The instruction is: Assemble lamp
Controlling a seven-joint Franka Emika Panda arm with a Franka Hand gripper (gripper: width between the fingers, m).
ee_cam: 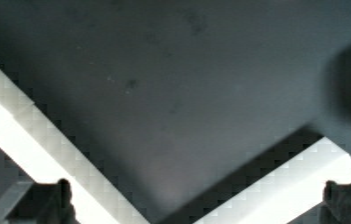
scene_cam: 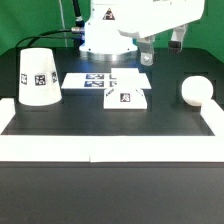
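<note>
Since the three lamp parts lie apart and none is joined, assembly reads as not yet begun; the step in hand looks like a first reach. Shade [scene_cam: 38, 75] stands upright, wide end down, at the exterior view's left. Base [scene_cam: 128, 97] lies flat near centre, just on the near side of the marker board [scene_cam: 100, 80]; touching or not, cannot tell. Bulb [scene_cam: 196, 92] sits at the exterior view's right, close to the wall [scene_cam: 214, 118]. Gripper [scene_cam: 176, 42] hangs above the far right of the table [scene_cam: 100, 125], spread wide and holding nothing. The wrist view agrees: fingertips [ee_cam: 47, 200] are well apart with the white wall between them, and a sliver of the bulb shows at the frame edge. Judgement: the bulb is the nearest part, though the base may be the sounder first pick. For the bulb, centre over the ball before descending and close slowly across its widest part; pinched off-centre, it will likely roll or squirt out. Table is matt black, flat and bare on the near side of the parts, so there is good room there for joining. The white wall rings the left, near and right edges; with the bulb so close to it, finger clearance is tighter on that side. Marker board is fixed; keep off it.
</note>
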